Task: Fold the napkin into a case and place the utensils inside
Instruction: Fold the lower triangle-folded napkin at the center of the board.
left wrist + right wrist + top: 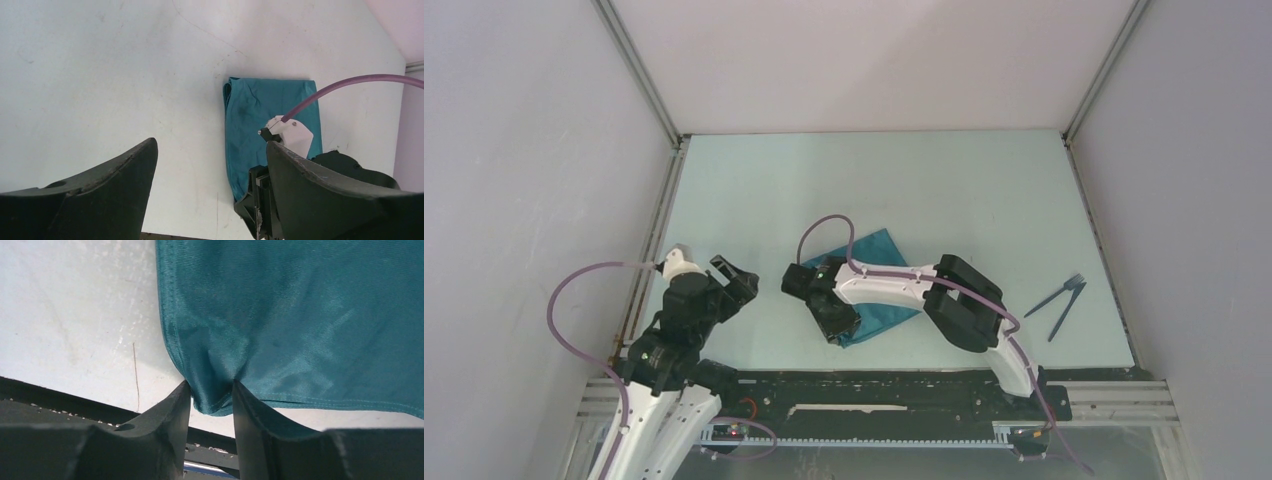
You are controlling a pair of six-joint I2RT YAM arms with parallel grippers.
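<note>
- Your right hand [210,388] is closing on the near corner of the napkin [300,315], with the satin puckered between its fingers.
- Folding looks to be the step in hand: the napkin lies part-folded on the worktop [824,180] by the near edge, not yet a narrow strip.
- Next, you likely need to lift that corner gently and carry it across; satin slips.
- Your left hand [211,146] hangs wide apart and empty beside the cloth.
- The utensils [1057,300] wait well apart on the right.
</note>
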